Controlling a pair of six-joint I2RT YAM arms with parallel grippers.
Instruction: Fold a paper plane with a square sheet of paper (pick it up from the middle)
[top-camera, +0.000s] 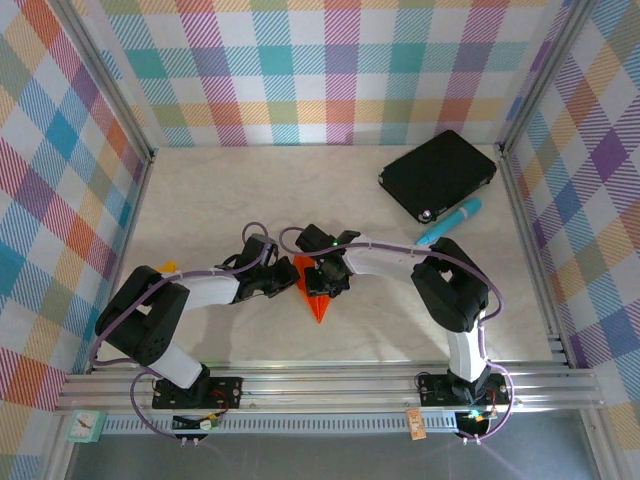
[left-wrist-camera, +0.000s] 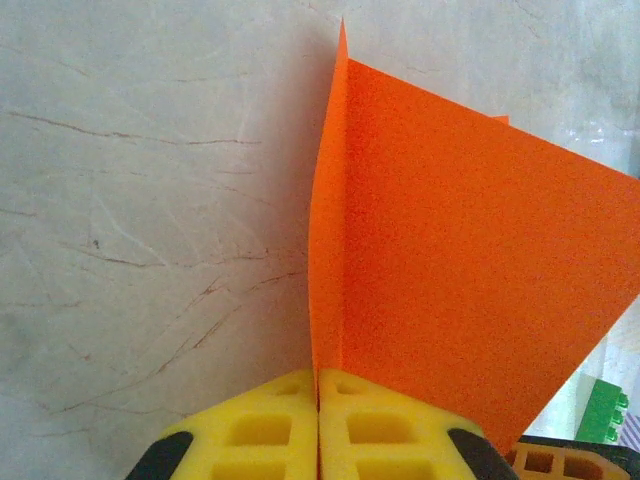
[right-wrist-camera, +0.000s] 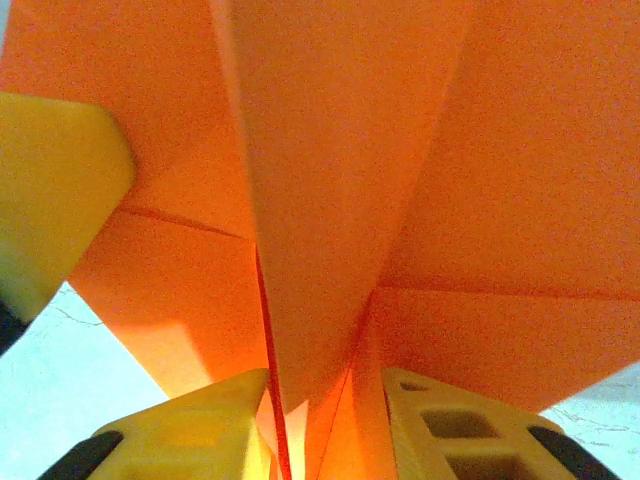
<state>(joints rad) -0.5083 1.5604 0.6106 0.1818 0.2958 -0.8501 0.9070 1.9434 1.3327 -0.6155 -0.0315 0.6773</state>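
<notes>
Orange paper plane (top-camera: 316, 290), creased with raised ridge, pinched by left hand.

The paper plane (right-wrist-camera: 340, 200) runs past the picture's right side; a green block (left-wrist-camera: 603, 412) is cropped.

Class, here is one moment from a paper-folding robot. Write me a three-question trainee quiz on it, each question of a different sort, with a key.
1. True or false: the left gripper is shut on the paper plane.
2. Which colour is the pen beside the black pad? A red B teal C white
3. Fill in: the plane's nose points toward the ____ edge of the table.

Key: 1 true; 2 B; 3 near
</notes>
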